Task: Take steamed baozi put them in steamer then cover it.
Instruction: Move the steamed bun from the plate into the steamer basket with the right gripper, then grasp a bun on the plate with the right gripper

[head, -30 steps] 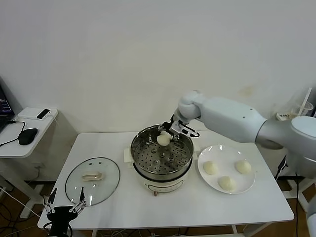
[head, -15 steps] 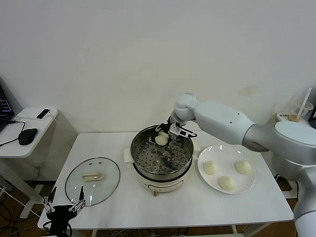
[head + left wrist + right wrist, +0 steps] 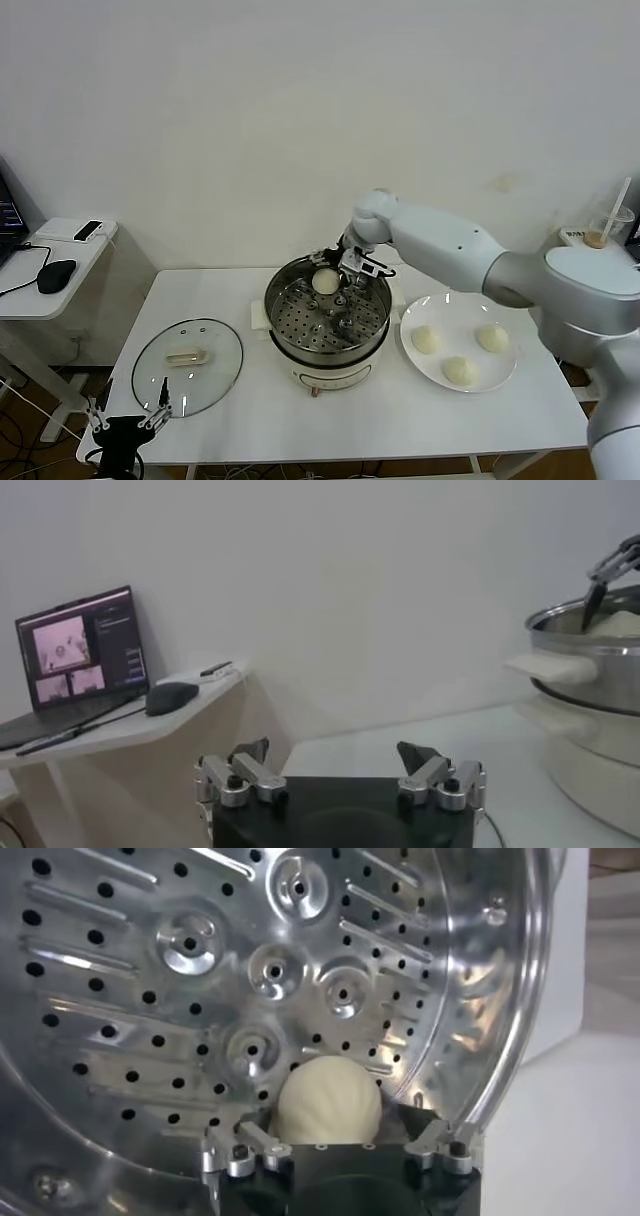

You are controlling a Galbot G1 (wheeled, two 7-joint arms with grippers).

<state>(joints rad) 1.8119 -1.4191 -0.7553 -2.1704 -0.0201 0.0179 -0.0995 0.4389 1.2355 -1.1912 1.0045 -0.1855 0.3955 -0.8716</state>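
The steamer [image 3: 276,300] stands mid-table, its perforated tray [image 3: 150,998] bare except for one baozi [image 3: 326,281] at the far side. My right gripper [image 3: 345,272] reaches inside over that rim. In the right wrist view the baozi [image 3: 328,1103] rests on the tray between the spread fingers of the right gripper [image 3: 335,1135], which is open. Three more baozi [image 3: 427,340] lie on a white plate [image 3: 455,310] to the right. The glass cover [image 3: 212,378] lies flat at the table's left. My left gripper [image 3: 128,420] hangs open and empty above the front-left table edge.
A low side table [image 3: 60,290] to the left holds a mouse [image 3: 56,274], a phone and a laptop [image 3: 80,650]. At the far right a cup with a straw [image 3: 603,232] stands on a shelf. The steamer's side handle [image 3: 548,667] juts toward the left arm.
My right gripper has moved a little to the left in the steamer, set the baozi on the tray, and opened its fingers. The left arm has not moved.
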